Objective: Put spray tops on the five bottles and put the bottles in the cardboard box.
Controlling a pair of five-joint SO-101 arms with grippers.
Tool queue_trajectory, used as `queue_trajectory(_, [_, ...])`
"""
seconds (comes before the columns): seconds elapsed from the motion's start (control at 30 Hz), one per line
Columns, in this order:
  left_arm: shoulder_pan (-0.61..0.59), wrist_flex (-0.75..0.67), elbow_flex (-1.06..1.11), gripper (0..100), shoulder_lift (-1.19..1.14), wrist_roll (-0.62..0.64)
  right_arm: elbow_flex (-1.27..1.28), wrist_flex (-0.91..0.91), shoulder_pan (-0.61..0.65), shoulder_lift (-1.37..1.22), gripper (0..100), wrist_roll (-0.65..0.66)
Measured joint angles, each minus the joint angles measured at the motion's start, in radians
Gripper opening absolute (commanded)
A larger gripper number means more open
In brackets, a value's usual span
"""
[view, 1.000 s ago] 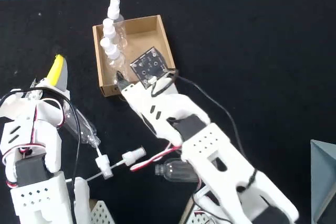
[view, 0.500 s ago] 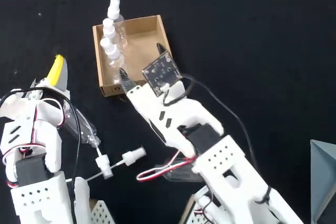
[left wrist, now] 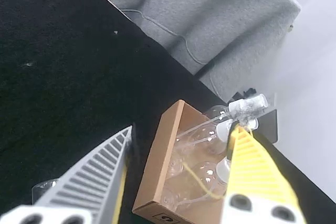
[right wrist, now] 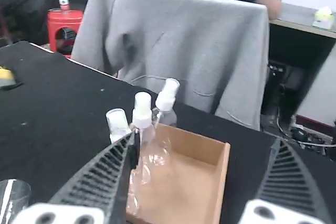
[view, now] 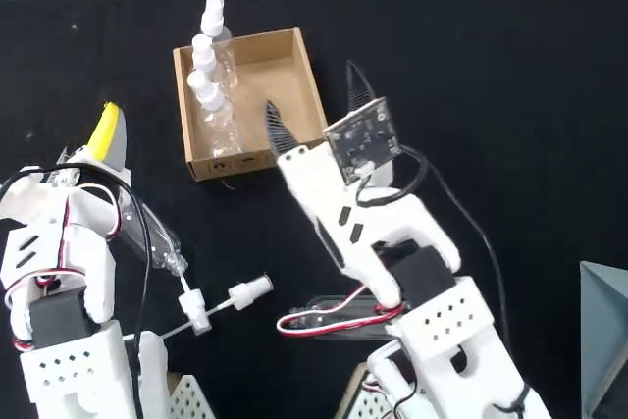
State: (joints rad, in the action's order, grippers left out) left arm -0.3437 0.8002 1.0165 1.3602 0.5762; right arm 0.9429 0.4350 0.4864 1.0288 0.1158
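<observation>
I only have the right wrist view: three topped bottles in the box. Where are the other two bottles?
Observer: One clear bottle lies on the table beside the left arm.
Operator: And the other?
Observer: The second bottle lies under the right arm, partly hidden.
Operator: Any loose spray tops?
Observer: Two spray tops lie on the table between the arms.
</observation>
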Motion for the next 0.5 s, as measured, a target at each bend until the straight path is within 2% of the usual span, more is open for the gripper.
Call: queue_trajectory(0.5, [0.000,0.000,0.000,27,0.000,0.000,0.000,0.232,-0.158,0.138,33.2,0.000])
